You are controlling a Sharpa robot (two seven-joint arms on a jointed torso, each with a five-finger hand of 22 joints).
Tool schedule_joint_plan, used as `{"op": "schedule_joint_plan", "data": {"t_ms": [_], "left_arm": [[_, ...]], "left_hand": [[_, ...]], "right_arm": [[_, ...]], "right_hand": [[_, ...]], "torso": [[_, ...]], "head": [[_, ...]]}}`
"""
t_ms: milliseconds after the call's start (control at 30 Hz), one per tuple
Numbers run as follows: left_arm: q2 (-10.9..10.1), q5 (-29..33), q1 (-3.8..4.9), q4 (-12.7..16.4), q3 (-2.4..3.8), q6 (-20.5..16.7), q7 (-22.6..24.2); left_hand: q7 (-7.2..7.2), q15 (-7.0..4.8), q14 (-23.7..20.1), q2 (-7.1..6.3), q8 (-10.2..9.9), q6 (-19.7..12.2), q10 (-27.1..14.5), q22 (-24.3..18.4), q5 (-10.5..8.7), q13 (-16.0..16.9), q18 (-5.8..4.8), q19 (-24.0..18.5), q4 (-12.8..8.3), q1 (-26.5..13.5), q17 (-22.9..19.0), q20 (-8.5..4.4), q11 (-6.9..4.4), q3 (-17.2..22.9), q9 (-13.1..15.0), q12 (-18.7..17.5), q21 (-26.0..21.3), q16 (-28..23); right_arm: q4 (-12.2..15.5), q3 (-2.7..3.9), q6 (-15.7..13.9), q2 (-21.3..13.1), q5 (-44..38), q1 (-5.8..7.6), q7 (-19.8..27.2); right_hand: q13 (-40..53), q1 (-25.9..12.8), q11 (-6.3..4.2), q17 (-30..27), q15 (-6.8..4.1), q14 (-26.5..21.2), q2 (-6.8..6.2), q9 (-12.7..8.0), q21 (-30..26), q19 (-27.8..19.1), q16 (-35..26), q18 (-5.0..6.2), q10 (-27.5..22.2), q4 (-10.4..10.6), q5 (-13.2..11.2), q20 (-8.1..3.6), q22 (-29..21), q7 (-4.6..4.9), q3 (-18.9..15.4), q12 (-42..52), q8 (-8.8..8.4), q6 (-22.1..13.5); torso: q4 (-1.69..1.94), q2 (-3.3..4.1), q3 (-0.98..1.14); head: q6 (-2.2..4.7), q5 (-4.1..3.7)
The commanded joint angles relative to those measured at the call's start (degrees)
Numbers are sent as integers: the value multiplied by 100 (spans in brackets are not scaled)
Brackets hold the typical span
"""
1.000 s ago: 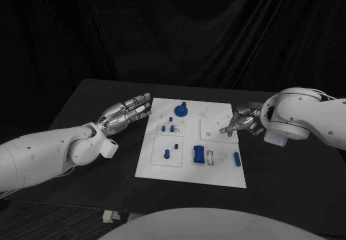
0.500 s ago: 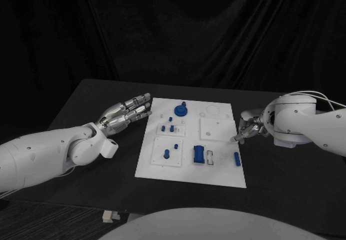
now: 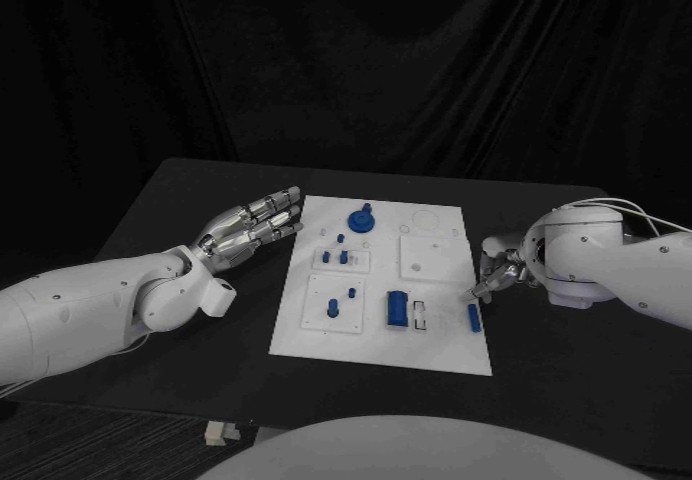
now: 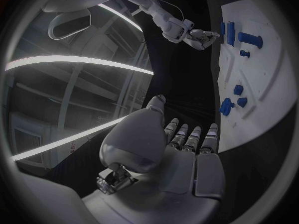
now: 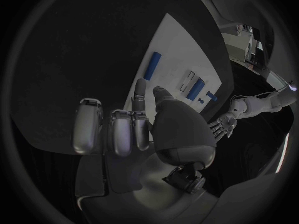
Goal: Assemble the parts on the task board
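Head view: white task board lies mid-table on a black table, w/ small blue parts on it. Left hand hovers just beside the board's left edge, near its far corner; fingers straight, side by side, holding nothing. Left wrist view shows the same: flat palm, fingers extended toward the board, apart from it.

Right hand sits at the board's right edge, fingertips pointing down toward the board, close to a blue bar lying near that edge. Contact w/ board: can't tell. Right wrist view: fingers loosely curled, nothing between them; blue bar lies beyond the fingertips, not touched.

Other parts on board: a round blue knob near the far edge, a blue block standing toward the near side, small blue pegs in the left column.
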Motion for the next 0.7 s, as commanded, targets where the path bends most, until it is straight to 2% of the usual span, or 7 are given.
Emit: {"op": "schedule_joint_plan", "data": {"t_ms": [33, 133, 300, 700], "left_arm": [[3, 31, -9, 3, 6, 80, 540], [5, 31, -10, -1, 6, 84, 541], [11, 31, -12, -11, 6, 88, 545], [15, 31, -19, -17, 6, 95, 545]], "left_hand": [[2, 50, 31, 72, 23, 15, -10, 53, 133, 17, 47, 57, -167, -14, 22, -12, 64, 32, 27, 115, 23, 112], [4, 52, 31, 71, 23, 16, -10, 50, 139, 16, 46, 56, -173, -12, 22, -12, 69, 34, 27, 115, 23, 112], [6, 53, 30, 70, 23, 12, -10, 51, 147, 16, 46, 57, -180, -9, 22, -12, 73, 37, 26, 113, 23, 112], [7, 54, 29, 70, 23, 12, -10, 47, 153, 16, 45, 55, -186, -6, 21, -12, 76, 40, 26, 114, 22, 111]], "right_arm": [[-8, 2, 8, 6, 23, -32, -110], [-11, 2, -4, 13, 40, -48, -110], [-15, 2, -24, 21, 53, -81, -110], [-58, 2, -29, 55, 86, -195, -110]], "right_hand": [[1528, -157, 39, 1138, 28, 540, 9, -104, -57, 140, -12, -250, 636, 30, -165, -16, 1166, 67, 84, 94, -114, 16], [1528, -153, 41, 1130, 30, 538, 9, -117, -70, 135, -18, -247, 636, 26, -165, -14, 1162, 70, 87, 94, -127, 11], [1528, -115, 91, 1071, 67, 524, -13, -303, -184, 91, -62, -224, 636, -16, -126, 18, 1128, 132, 123, 94, -318, -86], [1528, -60, 147, 1043, 114, 517, -12, -503, -324, 41, -82, -197, 636, -77, -56, 62, 1087, 196, 182, 94, -495, -174]], "torso": [[-3, 2, -1], [0, 3, -2], [2, -1, -2], [1, -2, -1]], "head": [[-1, -7], [-1, -17], [-1, -14], [-1, -23]]}}
